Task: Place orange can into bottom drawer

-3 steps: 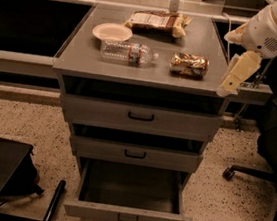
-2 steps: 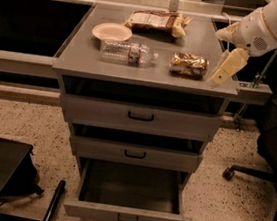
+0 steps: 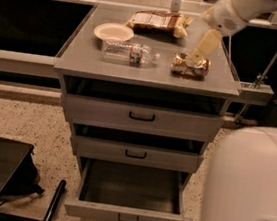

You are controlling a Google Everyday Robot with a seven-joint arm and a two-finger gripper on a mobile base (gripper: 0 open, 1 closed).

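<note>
Camera view: on a grey cabinet [image 3: 84, 61], the orange can [image 3: 190, 67] lies on its side at the near right of the top, right of a water bottle [image 3: 128, 52]. The gripper [image 3: 195, 55] reaches down from the far right, just over the can; it is parted wide. The bottom drawer [image 3: 128, 215] stands pulled out

A single camera looks down from high in front of the cabinet [image 3: 103, 114], facing its drawer fronts. It is tilted steeply enough to take in the whole tabletop [image 3: 84, 58] and the open bottom drawer [image 3: 128, 215]. It sits close to the robot's white body [image 3: 249, 191], which fills the lower right corner. The tool [image 3: 200, 53] reaches in from the upper right, just above the orange can [image 3: 190, 67] on the tabletop's right side.
</note>
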